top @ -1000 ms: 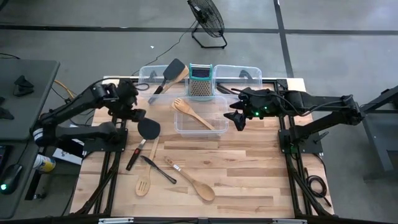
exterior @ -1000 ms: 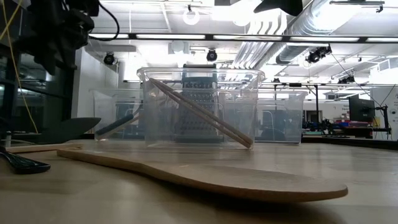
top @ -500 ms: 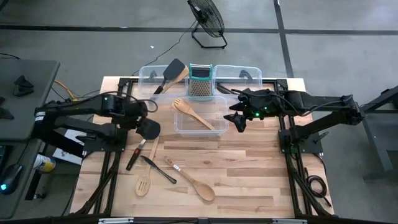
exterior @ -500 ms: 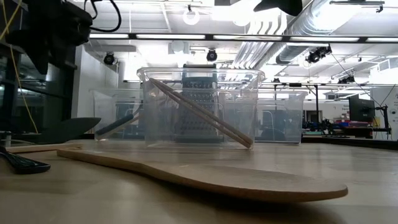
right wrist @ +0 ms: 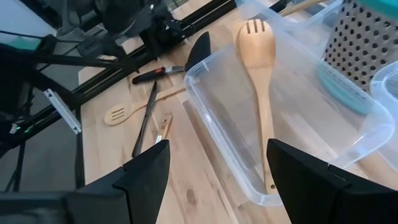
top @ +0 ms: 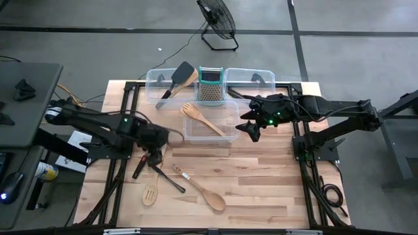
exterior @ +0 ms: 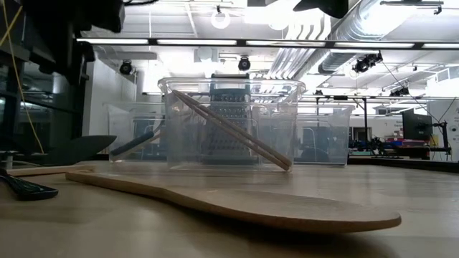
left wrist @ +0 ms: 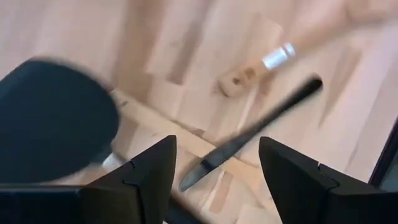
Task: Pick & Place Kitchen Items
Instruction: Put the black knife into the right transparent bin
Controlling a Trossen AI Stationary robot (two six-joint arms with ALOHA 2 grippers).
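My left gripper (top: 155,156) is open above the loose utensils on the table's left half. In its wrist view (left wrist: 217,149) the fingers stand over a thin black-handled tool (left wrist: 249,134), with the black turner's round head (left wrist: 53,118) to one side and a wooden handle with a metal band (left wrist: 261,65) beyond. Near it lie the black turner's handle (top: 140,167), a slotted wooden spoon (top: 151,194) and a big wooden spoon (top: 204,194). My right gripper (top: 252,130) hangs open beside the middle bin (top: 230,134), where a wooden fork-spoon (right wrist: 258,81) lies.
A teal-topped grater (top: 210,85) stands between two clear bins at the far edge; the left one (top: 151,79) holds a black turner (top: 179,75), the right one (top: 255,77) a black utensil. Bare wood stretches across the table's near right part (top: 274,189).
My left arm has swung from beside the far-left bin toward the near edge and a little rightward, and is now over the loose utensils at about the same height. It now covers the black turner's head in the high view. The utensils have kept their places.
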